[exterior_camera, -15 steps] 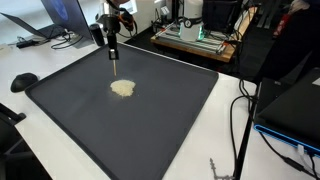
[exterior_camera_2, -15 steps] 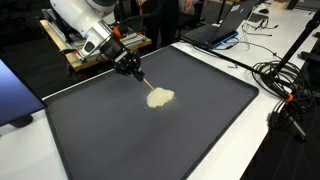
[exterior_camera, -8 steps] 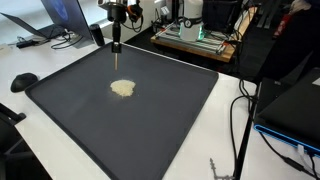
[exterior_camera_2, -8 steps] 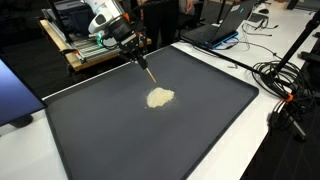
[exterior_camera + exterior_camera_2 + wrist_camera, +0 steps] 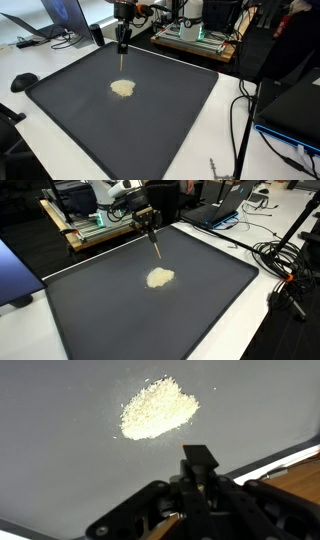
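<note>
Gripper [image 5: 151,228] clenched on a thin stick-like tool [image 5: 157,247], tip pointing down, clear of the surface. 1 pale powder pile [image 5: 159,277] lies below and ahead of the tip, apart from it, on the dark mat [image 5: 110,310]. Judged step: tool held raised. Renewed contact calls for lowering the tip beside the pile.

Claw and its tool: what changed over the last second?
The claw, shut on a thin stick, lifted off the pale pile and pulled back toward the far edge of the dark mat. Grip unchanged; the pile and mat stayed put.
</note>
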`<state>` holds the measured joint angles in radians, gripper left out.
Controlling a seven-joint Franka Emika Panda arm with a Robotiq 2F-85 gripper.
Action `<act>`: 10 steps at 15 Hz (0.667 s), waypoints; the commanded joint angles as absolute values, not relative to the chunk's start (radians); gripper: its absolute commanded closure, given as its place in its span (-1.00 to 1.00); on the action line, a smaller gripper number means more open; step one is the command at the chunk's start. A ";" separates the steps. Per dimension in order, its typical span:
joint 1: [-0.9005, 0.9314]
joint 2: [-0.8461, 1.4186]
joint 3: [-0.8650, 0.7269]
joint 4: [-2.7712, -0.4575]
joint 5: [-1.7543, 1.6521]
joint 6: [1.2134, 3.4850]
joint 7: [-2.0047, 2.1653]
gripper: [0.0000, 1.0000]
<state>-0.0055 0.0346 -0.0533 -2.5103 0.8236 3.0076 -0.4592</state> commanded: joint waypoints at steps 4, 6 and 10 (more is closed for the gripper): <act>0.091 0.111 -0.184 -2.551 0.293 3.104 -0.143 0.94; 0.218 0.148 -0.345 -2.516 0.123 3.092 -0.045 0.94; 0.472 0.174 -0.625 -2.411 -0.218 2.990 0.207 0.94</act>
